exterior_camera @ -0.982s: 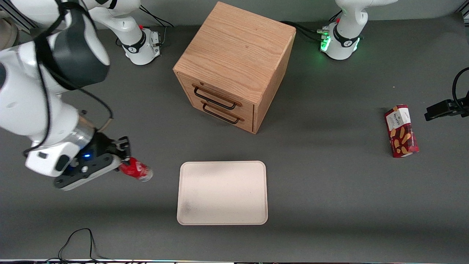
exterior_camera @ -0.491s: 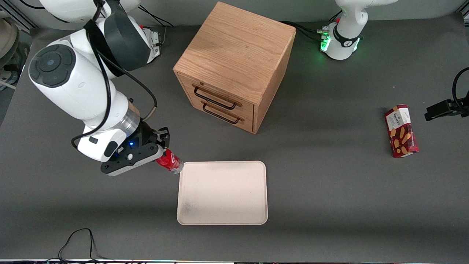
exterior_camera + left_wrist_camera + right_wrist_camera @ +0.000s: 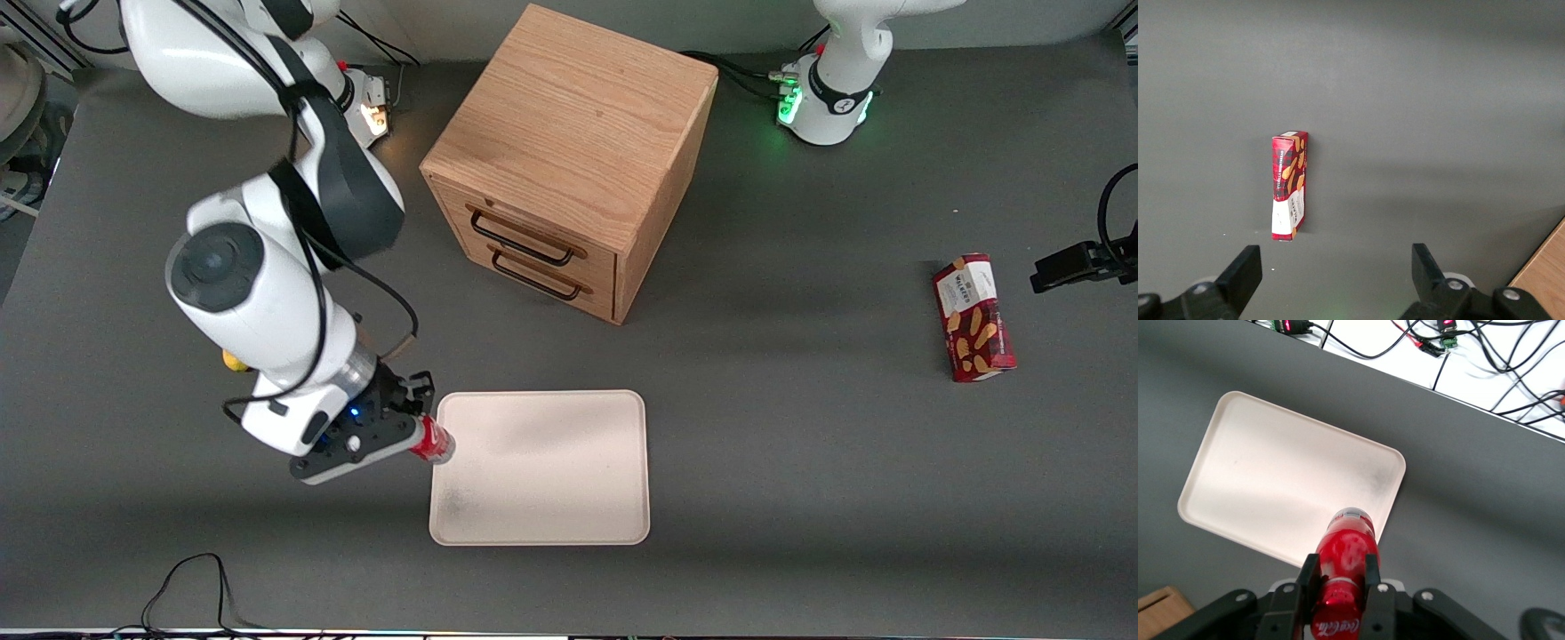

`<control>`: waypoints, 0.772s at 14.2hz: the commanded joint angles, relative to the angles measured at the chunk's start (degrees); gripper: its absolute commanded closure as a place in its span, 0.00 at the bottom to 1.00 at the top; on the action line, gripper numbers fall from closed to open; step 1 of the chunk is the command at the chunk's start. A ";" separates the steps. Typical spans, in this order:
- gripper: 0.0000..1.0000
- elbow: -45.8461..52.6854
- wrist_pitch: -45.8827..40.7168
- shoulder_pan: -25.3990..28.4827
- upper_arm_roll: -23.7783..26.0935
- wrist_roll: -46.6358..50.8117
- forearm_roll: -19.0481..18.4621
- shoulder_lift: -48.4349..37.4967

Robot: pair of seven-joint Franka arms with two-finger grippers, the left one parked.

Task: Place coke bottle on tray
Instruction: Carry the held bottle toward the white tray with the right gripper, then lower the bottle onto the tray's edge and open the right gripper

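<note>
One tray (image 3: pixel 551 471) is lying flat on the counter (image 3: pixel 800 462), its long axis running across the front camera's view. One hand (image 3: pixel 411 436) is hovering at the tray's edge, pinching one coke bottle (image 3: pixel 432 442), whose base is pointing out over the rim.

- The coke bottle (image 3: pixel 1343 565), pinched in the gripper (image 3: pixel 1338 581) over the tray's (image 3: pixel 1251 473) edge, shows white "Coca-Cola" script on its red label.
- The red biscuit box (image 3: pixel 973 317), toward the parked arm's end of the table, reads "Walkers" on a pale panel; its smaller print is unreadable.
</note>
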 commanded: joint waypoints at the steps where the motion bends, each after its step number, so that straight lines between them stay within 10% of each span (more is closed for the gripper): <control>1: 1.00 2.04 3.07 0.40 -0.32 0.83 -1.50 3.82; 11: 1.00 1.77 12.93 0.05 -2.00 0.39 -1.50 12.88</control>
